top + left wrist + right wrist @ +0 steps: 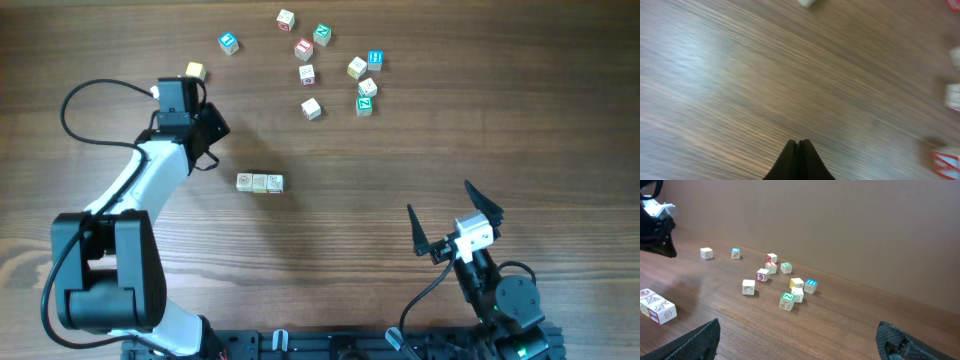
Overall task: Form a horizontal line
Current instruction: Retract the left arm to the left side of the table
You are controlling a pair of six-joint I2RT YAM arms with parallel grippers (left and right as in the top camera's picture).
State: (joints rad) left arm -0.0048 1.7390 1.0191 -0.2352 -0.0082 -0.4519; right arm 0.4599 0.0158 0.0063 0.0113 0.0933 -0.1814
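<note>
three cream-white letter cubes make up the horizontal line (259, 182), touching edge to edge in a row that runs parallel to the near edge of the surface (420, 150). the row lies a little left of the surface's middle, apart from every other cube. in the right wrist view only its end shows, at the left border (660, 311).

left arm (150, 170): reaches from the near left corner toward the far edge. the left jaws are pressed together, tip against tip, with nothing between them (left wrist view). they hang over bare wood; whether the tips touch the surface cannot be told. that view is blurred, and a few cubes show only as smears along its right border. a lone cream cube (195, 71) sits just beside the wrist on its far side, not touched by the jaws.

right arm (490, 280): stands near the near right corner. the right jaws are spread wide, a finger at each lower corner of the right wrist view, holding and touching nothing.

loose cubes (307, 74): scattered near the far edge, right of the left arm, well apart from the row. they are cream, with blue, green and red faces among them.
</note>
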